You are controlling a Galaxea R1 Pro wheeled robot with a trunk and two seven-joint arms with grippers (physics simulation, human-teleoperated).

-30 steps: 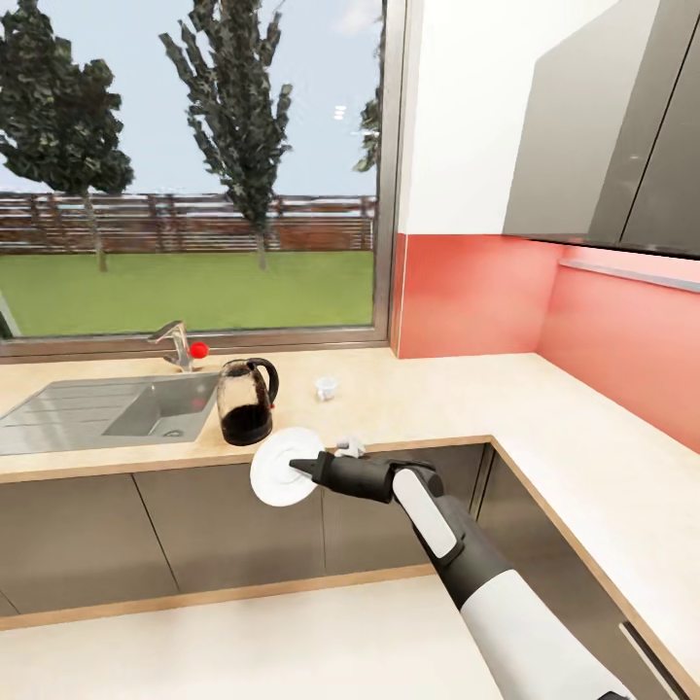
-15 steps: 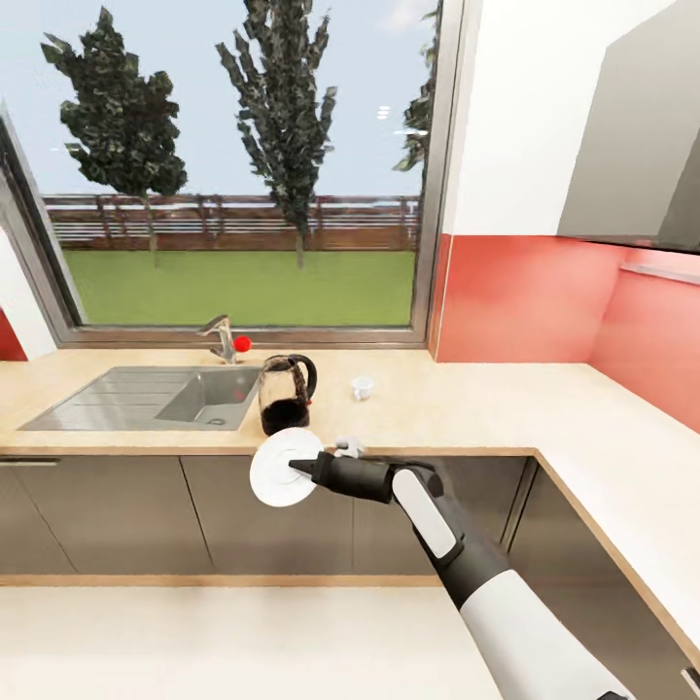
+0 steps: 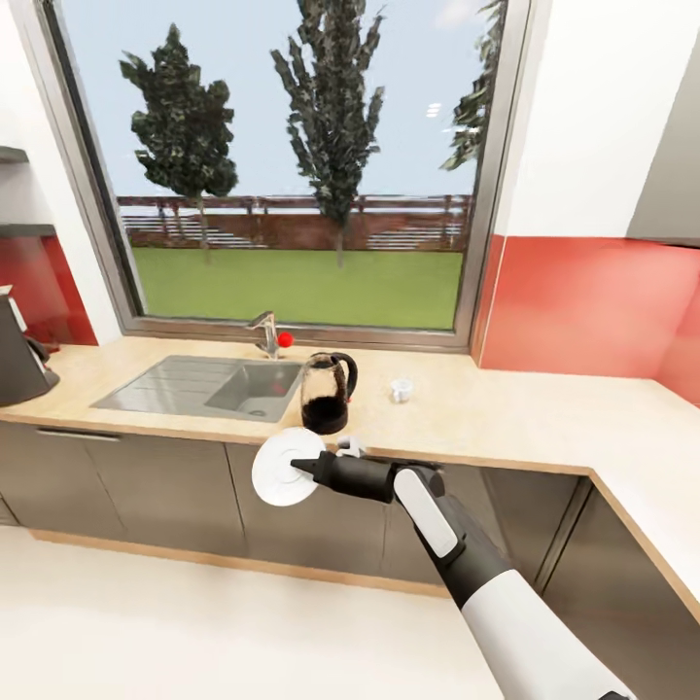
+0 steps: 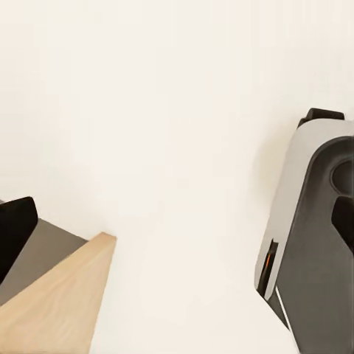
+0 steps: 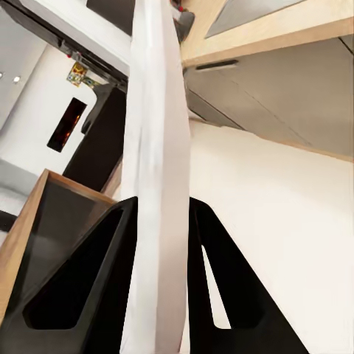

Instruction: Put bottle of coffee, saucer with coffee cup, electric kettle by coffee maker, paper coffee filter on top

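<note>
Over the pale floor in front of the cabinet fronts, the right gripper (image 3: 297, 468) is pinching the saucer (image 3: 282, 469), holding it on edge so its round face is showing toward the head camera. Through the right wrist camera the saucer (image 5: 156, 169) is appearing edge-on as a white band, with the two black fingers (image 5: 88, 295) pressing against it from either side. Nothing is lying on the dish.

Behind it, the kettle (image 3: 326, 392) is standing upright on the countertop (image 3: 506, 413), near the front edge and just beside the sink (image 3: 199, 386). Its lower glass is looking darker than its upper part; whether that is liquid I cannot tell. The sink basin is showing nothing inside it, and a tap (image 3: 264, 333) with a red knob is standing at its far rim under the window (image 3: 301, 165).

The coffee cup (image 3: 401, 391) is sitting on the counter well apart from the kettle, too small to see into. At the far left end of the counter the coffee maker (image 3: 17, 355) is standing, cut off by the frame. Two dark shelves (image 3: 21, 229) are hanging on the wall above it.

The left wrist camera is looking at the floor and part of the robot's base (image 4: 313, 236); the left gripper's state I cannot tell.
</note>
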